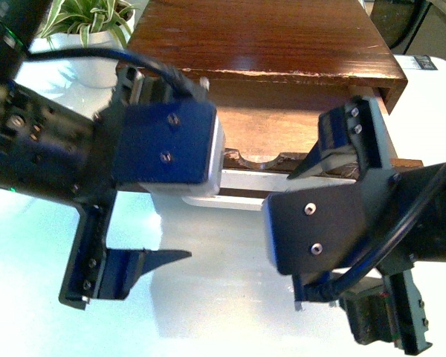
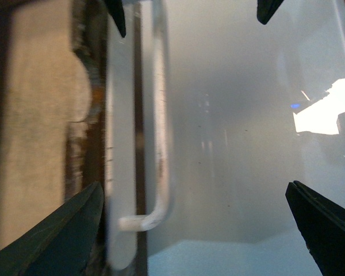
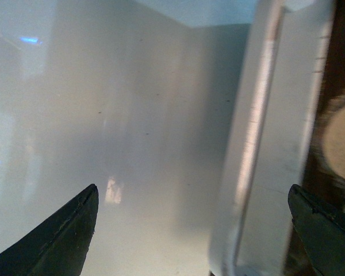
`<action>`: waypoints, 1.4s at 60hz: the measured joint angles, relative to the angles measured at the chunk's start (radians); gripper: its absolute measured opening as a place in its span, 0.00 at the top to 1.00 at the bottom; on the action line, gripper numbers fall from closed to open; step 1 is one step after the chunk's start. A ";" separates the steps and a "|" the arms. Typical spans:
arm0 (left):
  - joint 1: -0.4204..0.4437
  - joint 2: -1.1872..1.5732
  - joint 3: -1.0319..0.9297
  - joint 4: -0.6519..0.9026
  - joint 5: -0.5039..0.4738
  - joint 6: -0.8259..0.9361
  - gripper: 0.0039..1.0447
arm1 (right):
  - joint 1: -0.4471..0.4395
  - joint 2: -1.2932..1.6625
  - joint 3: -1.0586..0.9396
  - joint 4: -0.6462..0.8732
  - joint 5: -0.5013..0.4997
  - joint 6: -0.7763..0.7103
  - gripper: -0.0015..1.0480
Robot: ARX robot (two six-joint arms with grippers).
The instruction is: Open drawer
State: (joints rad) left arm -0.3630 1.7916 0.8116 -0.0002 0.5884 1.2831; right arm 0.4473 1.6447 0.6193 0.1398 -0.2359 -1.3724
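Observation:
The drawer (image 1: pixel 262 132) stands partly pulled out of the dark-brown wooden cabinet (image 1: pixel 260 37), showing pale wood inside and a half-round notch (image 1: pixel 257 158) in its top edge. Its long white bar handle (image 1: pixel 234 200) runs along the front. My left gripper (image 1: pixel 193 175) is open in front of the drawer's left half. The right gripper (image 1: pixel 293 238) is open before the right half. In the left wrist view the handle (image 2: pixel 161 115) lies between the spread fingers of the left gripper (image 2: pixel 194 190), near one finger. In the right wrist view the handle (image 3: pixel 250 144) sits inside the right gripper (image 3: pixel 192 192), nearer one finger.
A glossy white table (image 1: pixel 223 297) carries the cabinet. A potted plant in a white pot (image 1: pixel 89 33) stands at the back left. Dark furniture (image 1: pixel 405 22) shows at the back right.

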 joint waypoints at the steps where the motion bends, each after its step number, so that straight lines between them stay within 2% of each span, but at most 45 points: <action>1: 0.006 -0.016 -0.002 0.000 0.008 -0.010 0.08 | -0.005 -0.022 -0.003 -0.007 -0.004 0.004 0.09; 10: 0.056 -0.132 -0.043 0.017 0.081 -0.106 0.08 | -0.047 -0.168 -0.031 -0.049 -0.049 0.060 0.09; 15: 0.112 -0.233 -0.090 0.062 0.151 -0.232 0.08 | -0.092 -0.264 -0.061 -0.055 -0.081 0.127 0.09; 22: 0.204 -0.356 -0.149 0.160 0.181 -0.407 0.08 | -0.176 -0.391 -0.110 0.005 -0.084 0.257 0.09; 28: 0.332 -0.476 -0.210 0.275 0.207 -0.628 0.08 | -0.259 -0.506 -0.146 0.050 -0.069 0.433 0.09; 30: 0.362 -0.499 -0.220 0.292 0.208 -0.698 0.08 | -0.293 -0.559 -0.160 0.054 -0.060 0.539 0.09; 35: 0.396 -0.524 -0.224 0.302 0.206 -0.827 0.08 | -0.328 -0.653 -0.184 0.056 -0.029 0.720 0.09; 36: 0.395 -0.524 -0.225 0.304 0.200 -0.842 0.08 | -0.322 -0.660 -0.198 0.097 0.006 0.768 0.11; 37: 0.383 -0.523 -0.242 0.349 0.138 -0.888 0.10 | -0.311 -0.669 -0.222 0.168 0.089 0.841 0.14; 38: 0.355 -0.525 -0.287 0.467 -0.024 -0.953 0.15 | -0.300 -0.679 -0.262 0.283 0.185 0.934 0.19; 40: 0.323 -0.532 -0.370 0.653 -0.257 -1.061 0.23 | -0.297 -0.687 -0.315 0.412 0.283 1.052 0.25; 41: 0.323 -0.537 -0.402 0.715 -0.335 -1.099 0.27 | -0.299 -0.694 -0.349 0.478 0.327 1.115 0.30; 42: 0.330 -0.549 -0.440 0.785 -0.429 -1.142 0.32 | -0.303 -0.701 -0.368 0.508 0.353 1.159 0.34; 44: 0.352 -0.578 -0.483 0.851 -0.550 -1.196 0.41 | -0.318 -0.727 -0.401 0.535 0.364 1.238 0.42; 45: 0.360 -0.593 -0.495 0.861 -0.578 -1.211 0.44 | -0.324 -0.747 -0.416 0.536 0.362 1.274 0.47; 51: 0.361 -0.698 -0.584 0.864 -0.586 -1.262 0.71 | -0.347 -0.832 -0.472 0.519 0.326 1.337 0.72; 54: 0.364 -0.723 -0.608 0.855 -0.592 -1.269 0.80 | -0.357 -0.863 -0.491 0.504 0.320 1.348 0.82; 58: 0.364 -0.769 -0.639 0.840 -0.588 -1.273 0.94 | -0.416 -0.906 -0.513 0.480 0.245 1.355 0.96; 60: 0.363 -0.794 -0.653 0.830 -0.587 -1.280 0.99 | -0.430 -0.924 -0.520 0.472 0.243 1.353 0.98; 78: 0.363 -0.995 -0.737 0.713 -0.589 -1.278 0.98 | -0.444 -1.095 -0.574 0.356 0.238 1.361 0.98; 84: 0.363 -1.013 -0.777 0.747 -0.589 -1.278 0.98 | -0.444 -1.120 -0.602 0.374 0.238 1.361 0.98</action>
State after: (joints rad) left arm 0.0002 0.7784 0.0341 0.7464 -0.0002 0.0048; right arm 0.0032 0.5247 0.0174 0.5137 0.0017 -0.0113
